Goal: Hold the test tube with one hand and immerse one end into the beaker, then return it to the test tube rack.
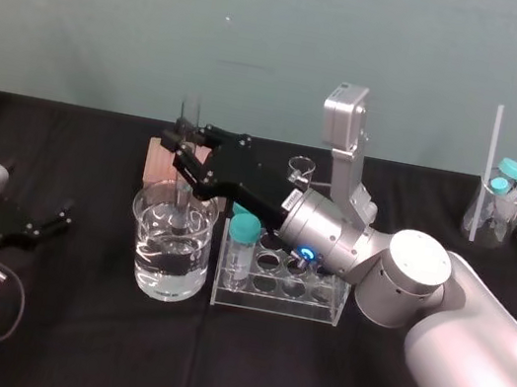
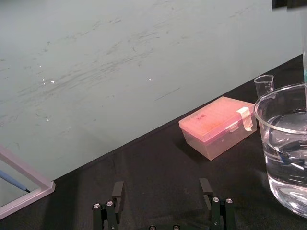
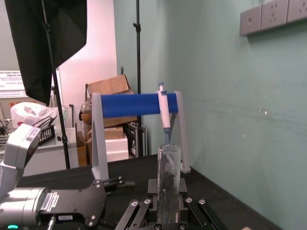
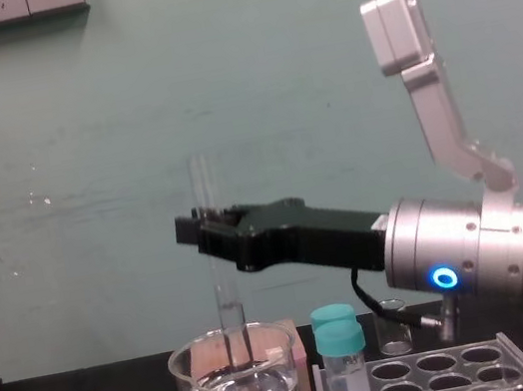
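A lab: beaker [image 1: 158, 226], test tube rack [image 1: 313, 311], capped vials [image 1: 241, 251], pipette [image 3: 164, 108] on a stand [image 3: 129, 105]

Clear test tube [image 4: 225, 298] upright, lower end in water-filled beaker [image 1: 147, 256], clamped by right tool [image 4: 199, 233], clear rack [image 1: 323, 312] just beside

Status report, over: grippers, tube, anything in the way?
Right gripper shut on tube, upright, lower end inside beaker. Left gripper open, parked at left. Rack beside beaker; capped vials in its left holes.
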`<state>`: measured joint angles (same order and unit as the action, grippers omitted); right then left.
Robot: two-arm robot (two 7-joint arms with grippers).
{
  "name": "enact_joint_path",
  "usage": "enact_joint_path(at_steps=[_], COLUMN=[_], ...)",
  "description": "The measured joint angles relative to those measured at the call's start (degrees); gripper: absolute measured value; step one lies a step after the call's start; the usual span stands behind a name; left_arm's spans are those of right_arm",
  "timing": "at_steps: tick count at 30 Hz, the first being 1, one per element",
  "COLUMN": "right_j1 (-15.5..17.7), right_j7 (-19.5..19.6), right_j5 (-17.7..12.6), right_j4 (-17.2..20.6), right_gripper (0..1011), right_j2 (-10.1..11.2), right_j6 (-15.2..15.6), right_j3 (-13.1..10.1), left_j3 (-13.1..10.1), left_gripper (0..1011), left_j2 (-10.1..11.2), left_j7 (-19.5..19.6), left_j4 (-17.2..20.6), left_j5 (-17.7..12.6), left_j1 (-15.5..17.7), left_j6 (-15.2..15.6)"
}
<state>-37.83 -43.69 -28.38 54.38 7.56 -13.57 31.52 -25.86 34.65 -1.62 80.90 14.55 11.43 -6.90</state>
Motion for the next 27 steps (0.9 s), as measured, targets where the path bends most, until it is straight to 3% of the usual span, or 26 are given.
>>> enact_joint_path(at_steps=[14, 27], right_j1=[1.1, 5.0], right_j7=[1.1, 8.2], right_j5=[-0.5, 1.1], right_j4=[8.4, 18.8], right_gripper=[230, 231], right_j2=[2.7, 8.5], right_j6=[-1.4, -1.9], right_j3=[-1.5, -5.7], left_j3=[0.0, 0.0], left_gripper=[1000, 1000], left_j2=[0.0, 0.0], left_j7=[0.0, 0.0], left_j4=[0.0, 0.0], left_j5=[0.0, 0.0], left_j1=[0.0, 0.0], left_j6=[0.0, 0.0])
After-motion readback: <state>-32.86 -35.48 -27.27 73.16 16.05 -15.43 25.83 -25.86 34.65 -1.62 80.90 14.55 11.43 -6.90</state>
